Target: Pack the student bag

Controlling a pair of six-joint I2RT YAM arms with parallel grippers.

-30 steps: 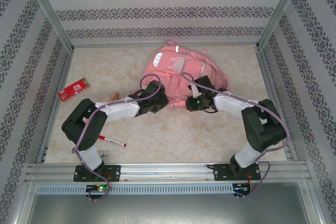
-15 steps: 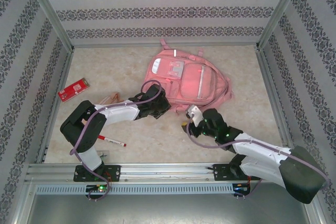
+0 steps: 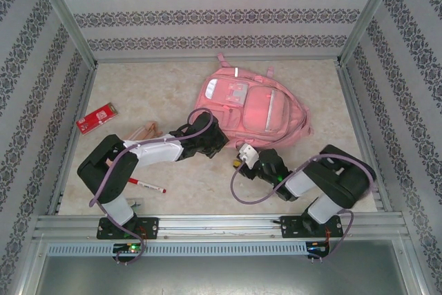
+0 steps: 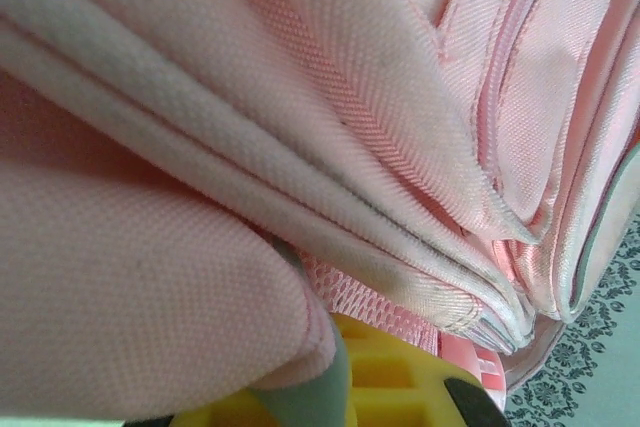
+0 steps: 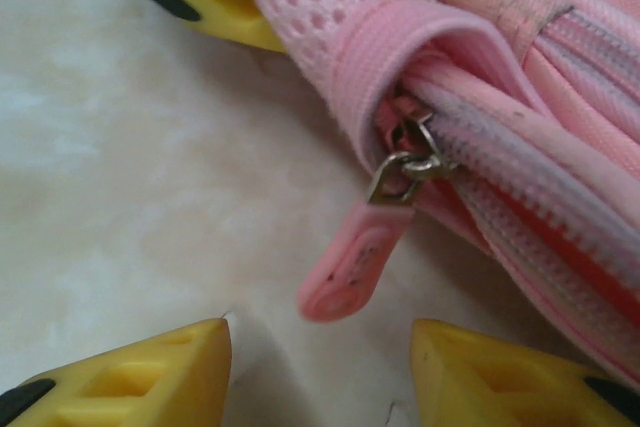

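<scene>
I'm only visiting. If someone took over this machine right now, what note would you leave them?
Left gripper: shut on the pink bag at its near edge; the bag lies flat on the table.
Right gripper: open, zip pull just ahead of it, not gripped.
Done: nothing visibly packed; zip looks open.
Left: load the pen and red card lying to the bag's left.

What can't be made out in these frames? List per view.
Top external: fingertips of the left gripper hidden under the left arm at the student bag edge; red packet print too small.
Left wrist: bag folds cover most of the fingers, so what they pinch is unclear.
Right wrist: the zipper runs off the right edge; how far it is closed is cut off.
</scene>
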